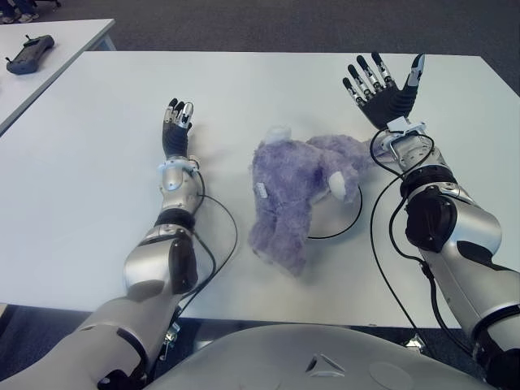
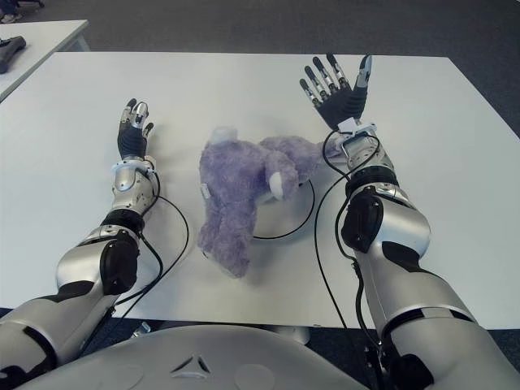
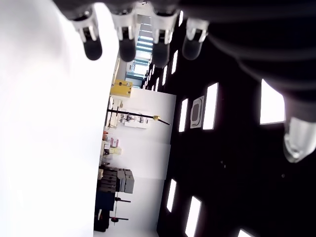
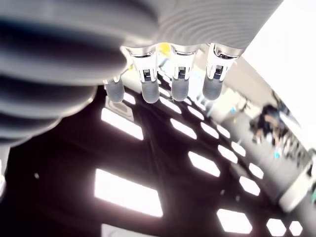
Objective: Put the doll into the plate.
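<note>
A purple plush doll (image 1: 292, 191) lies on its side in the middle of the white table (image 1: 97, 187). Part of it covers the left of a white plate (image 1: 358, 213) with a thin black rim; its lower body reaches past the rim toward the front edge. My right hand (image 1: 382, 85) is raised beyond the doll's right end, palm up, fingers (image 4: 173, 81) spread and open, holding nothing. My left hand (image 1: 177, 122) shows to the left of the doll, apart from it, fingers (image 3: 127, 42) straight and open.
Black cables (image 1: 382, 244) loop from both forearms over the table near the doll. A second white table (image 1: 73, 32) at the far left carries a dark controller (image 1: 28, 53). The table's front edge runs just before my torso.
</note>
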